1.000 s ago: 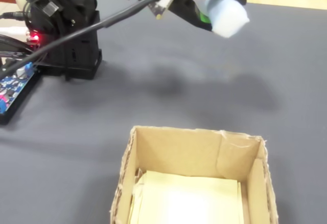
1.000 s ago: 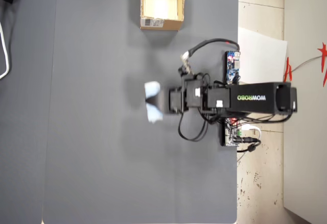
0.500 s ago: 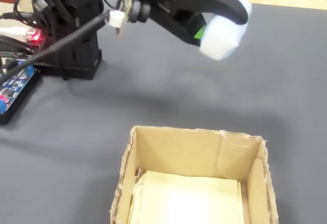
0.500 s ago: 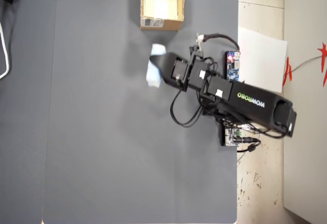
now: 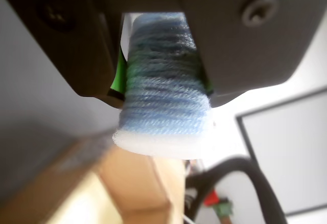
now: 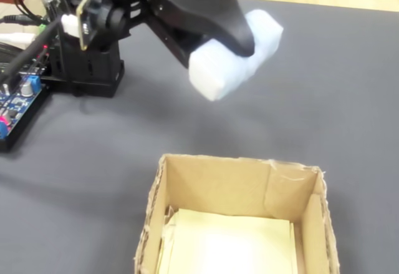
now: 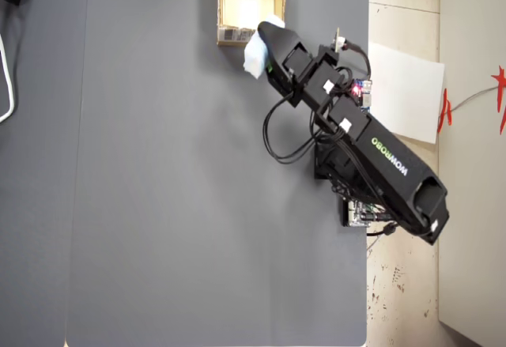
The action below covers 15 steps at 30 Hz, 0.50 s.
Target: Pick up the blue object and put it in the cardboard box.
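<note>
Just short of the box (image 6: 237,224), above the grey mat (image 6: 349,87), the gripper (image 6: 234,55) holds the roll (image 6: 232,68) clamped between its jaws — the wrist view shows the ribbed roll (image 5: 166,99) pinched on both sides, clear of the surface. To finish well, I would carry it on until it hangs over the pale interior, lower past the rim (image 7: 249,43) — then release, so it cannot bounce off the cardboard edge.
</note>
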Motion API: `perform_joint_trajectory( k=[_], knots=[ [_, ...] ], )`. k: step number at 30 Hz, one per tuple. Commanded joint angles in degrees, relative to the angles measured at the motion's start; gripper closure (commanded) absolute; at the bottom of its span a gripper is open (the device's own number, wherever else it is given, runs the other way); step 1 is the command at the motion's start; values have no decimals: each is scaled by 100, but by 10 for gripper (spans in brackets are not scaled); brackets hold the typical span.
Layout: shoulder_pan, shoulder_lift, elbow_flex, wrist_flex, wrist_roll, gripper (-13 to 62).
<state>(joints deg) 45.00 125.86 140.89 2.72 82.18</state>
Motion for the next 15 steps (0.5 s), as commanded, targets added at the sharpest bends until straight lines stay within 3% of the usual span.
perform_joint_trajectory(
  k=[1,15],
  knots=[
    [88,-97,-729,-123,0,385],
    [1028,-2443,-2593,466,18,385]
  ],
)
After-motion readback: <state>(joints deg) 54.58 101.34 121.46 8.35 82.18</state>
